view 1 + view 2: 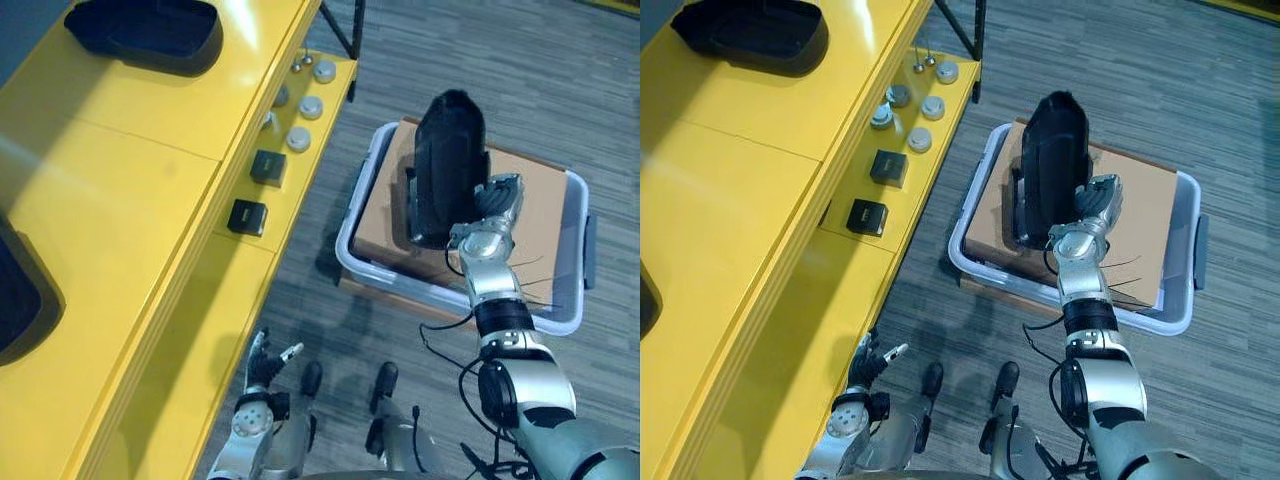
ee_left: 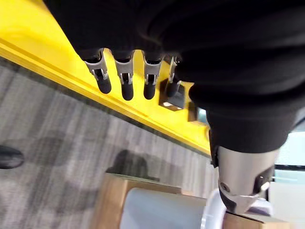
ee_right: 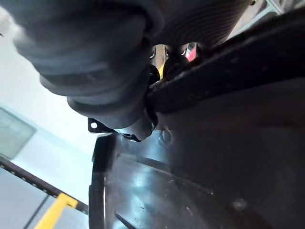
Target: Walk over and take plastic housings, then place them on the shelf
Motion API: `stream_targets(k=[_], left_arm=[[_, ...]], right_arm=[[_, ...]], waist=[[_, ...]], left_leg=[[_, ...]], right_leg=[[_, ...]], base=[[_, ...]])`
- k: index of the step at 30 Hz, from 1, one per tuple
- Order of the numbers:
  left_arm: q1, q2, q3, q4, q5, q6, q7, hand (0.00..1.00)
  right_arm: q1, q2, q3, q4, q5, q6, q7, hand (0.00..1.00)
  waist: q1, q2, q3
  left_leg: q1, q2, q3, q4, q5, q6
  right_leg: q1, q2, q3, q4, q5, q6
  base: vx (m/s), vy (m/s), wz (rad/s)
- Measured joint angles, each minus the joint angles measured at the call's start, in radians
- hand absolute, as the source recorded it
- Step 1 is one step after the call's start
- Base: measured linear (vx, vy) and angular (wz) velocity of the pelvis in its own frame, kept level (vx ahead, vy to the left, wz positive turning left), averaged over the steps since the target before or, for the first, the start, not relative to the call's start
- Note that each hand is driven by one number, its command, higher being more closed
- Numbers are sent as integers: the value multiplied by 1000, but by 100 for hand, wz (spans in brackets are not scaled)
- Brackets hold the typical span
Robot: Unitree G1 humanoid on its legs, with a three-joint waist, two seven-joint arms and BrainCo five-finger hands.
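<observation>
1. Two black housings already lie on top of the yellow shelf (image 1: 130,180) at my left: the far housing (image 1: 145,35) at its back end, and the near housing (image 1: 20,300), which is cut off by the frame edge.
2. Its lower ledge carries small black boxes (image 1: 268,166) and grey round caps (image 1: 311,105), all well apart from both hands.
3. Right of the shelf, a clear bin (image 1: 358,200) sits on a cardboard box with a cardboard sheet (image 1: 540,200) on top.
4. The held housing (image 1: 447,165) stands on end over that cardboard. My right hand (image 1: 487,215) is clamped on its lower right edge (whether its base touches the sheet, I cannot tell).
5. The right wrist view adds what the head views hide: the housing's glossy hollow inside, very close.
6. The left wrist view shows straight fingers (image 2: 126,83) in a row, holding nothing, with the shelf's yellow edge and one black box beyond.
7. My left hand (image 1: 265,365) hangs low beside the shelf front, fingers loosely spread. The right arm reaches forward from the lower right.
</observation>
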Motion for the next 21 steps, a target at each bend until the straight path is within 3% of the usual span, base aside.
stream_targets(k=[8,13,17,21], left_arm=[[-13,-10,-8,-359,68,-11,52,0],[-87,-12,-10,-407,115,-16,102,0],[-142,-11,-36,-437,143,-13,120,0],[-184,-12,-80,-437,156,-2,130,0]], right_arm=[[180,130,117,-343,-58,-51,0,100],[199,172,247,-444,-64,-98,30,100],[212,211,382,-496,-60,-151,85,100],[254,229,479,-528,-36,-180,138,100]], waist=[[-8,-1,-99],[-10,-1,-141],[-30,-13,-171],[-30,-17,-177]], left_leg=[[55,14,15,-29,-1,-2],[80,18,31,-43,0,-3],[92,18,45,-45,0,-3],[116,18,59,-52,-1,-4]], right_leg=[[36,5,11,-1,-19,-2],[48,8,18,-1,-20,-3],[51,8,33,-1,-19,-3],[68,7,43,-1,-19,-3]], base=[[4,5,-5],[16,11,-8],[9,25,-8],[-6,19,-8]])
